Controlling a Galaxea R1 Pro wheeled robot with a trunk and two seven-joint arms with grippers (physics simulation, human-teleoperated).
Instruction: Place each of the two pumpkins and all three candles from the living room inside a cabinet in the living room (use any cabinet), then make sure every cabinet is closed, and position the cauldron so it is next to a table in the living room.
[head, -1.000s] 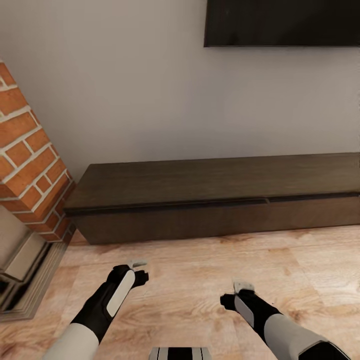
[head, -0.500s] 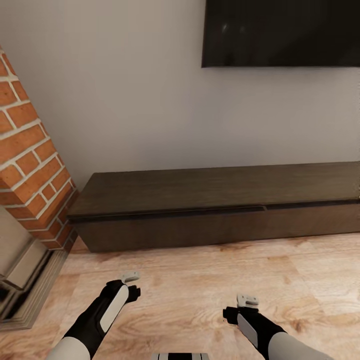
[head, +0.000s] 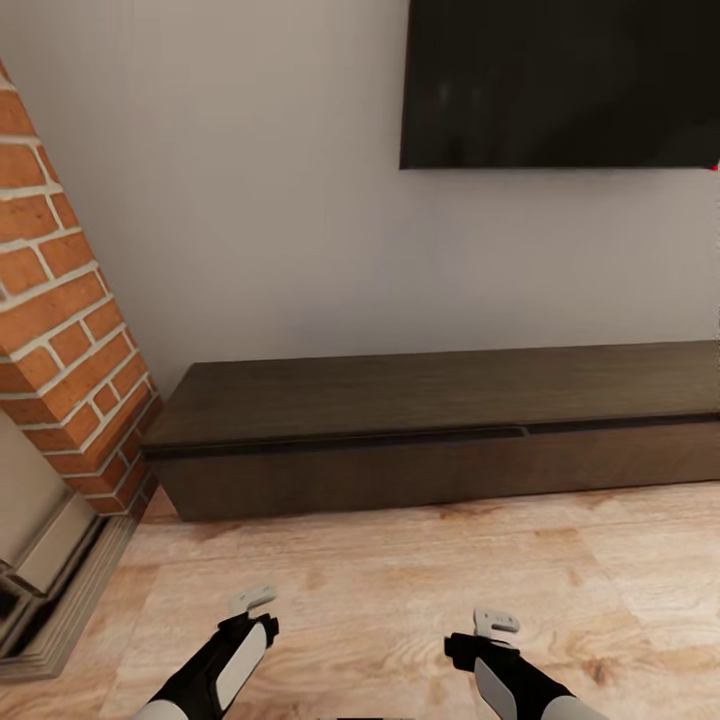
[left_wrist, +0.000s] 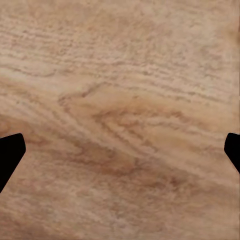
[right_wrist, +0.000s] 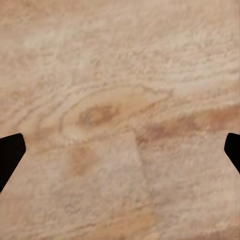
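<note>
Cabinet (head: 440, 425): the long dark console is standing against the grey wall (head: 250, 200), its drawer fronts sitting flush and shut, under a black screen (head: 560, 85). A brick fireplace (head: 60, 330) is flanking its left end. Pale wood floor (head: 400, 580) is lying open between the console and the robot. Both arms are reaching forward and low over the boards, well apart. Left gripper (head: 252, 600) and right gripper (head: 496, 622) are each holding nothing; in the wrist views their fingertips (left_wrist: 10, 152) (right_wrist: 10, 152) are sitting wide apart over bare floor.
</note>
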